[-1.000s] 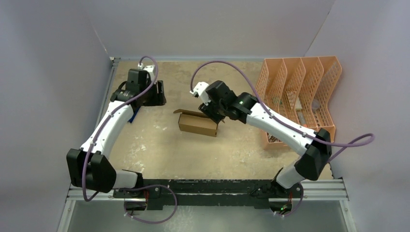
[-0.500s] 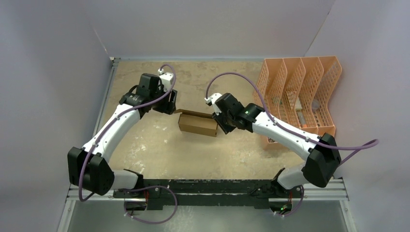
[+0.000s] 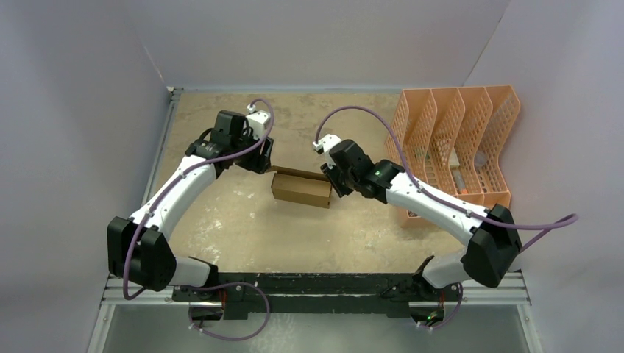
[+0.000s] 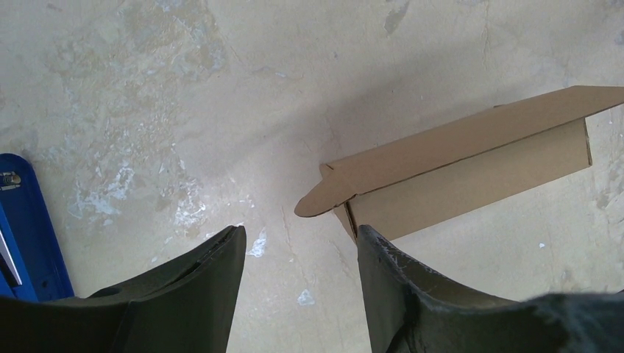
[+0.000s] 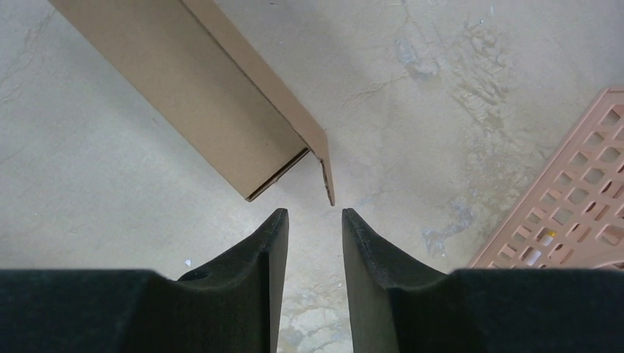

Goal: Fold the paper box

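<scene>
The paper box (image 3: 300,190) is a small shallow brown cardboard box lying mid-table, its lid flap raised along the far side. My left gripper (image 3: 263,163) hangs at the box's left end, open. In the left wrist view its jaws (image 4: 300,232) hold nothing, and the box (image 4: 471,169) with its rounded tab lies just beyond the right fingertip (image 4: 366,235). My right gripper (image 3: 335,182) is at the box's right end. Its jaws (image 5: 314,213) stand narrowly apart with nothing between, just short of the box (image 5: 199,95) and its side flap (image 5: 324,165).
A peach-orange perforated file organizer (image 3: 456,140) stands at the right side of the table; its corner (image 5: 581,213) also shows in the right wrist view. A blue object (image 4: 26,220) lies left of the left gripper. Grey walls enclose the table on three sides.
The left arm moved a little closer to the box's left end. The right gripper came down to the box's right end and its jaws narrowed.
</scene>
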